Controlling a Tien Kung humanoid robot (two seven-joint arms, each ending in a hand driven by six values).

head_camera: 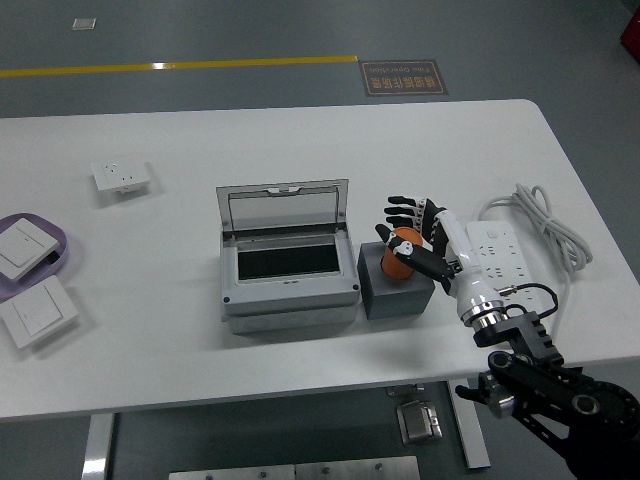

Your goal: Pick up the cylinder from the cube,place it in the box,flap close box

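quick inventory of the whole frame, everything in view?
box: 1, grey, table centre, lid open
cube: 1, dark grey, touching the box's right side
cylinder: 1, orange, on the cube
power strip: 1, white with cable, right of the cube
wall socket: 1, white, far left
switch plates: 2, white, left edge, one on a purple tray
table: 1, white
right hand: 1, black and white, fingers around the cylinder

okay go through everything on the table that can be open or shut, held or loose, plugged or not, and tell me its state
Box: lid up, open, looks empty inside.
Orange cylinder: on the grey cube, right hand partly open around it, not yet lifted.
Power strip: lying flat, nothing plugged into it.
Wall socket: loose on the table.
Two switches: lying flat at the left edge.
Left hand: out of view.
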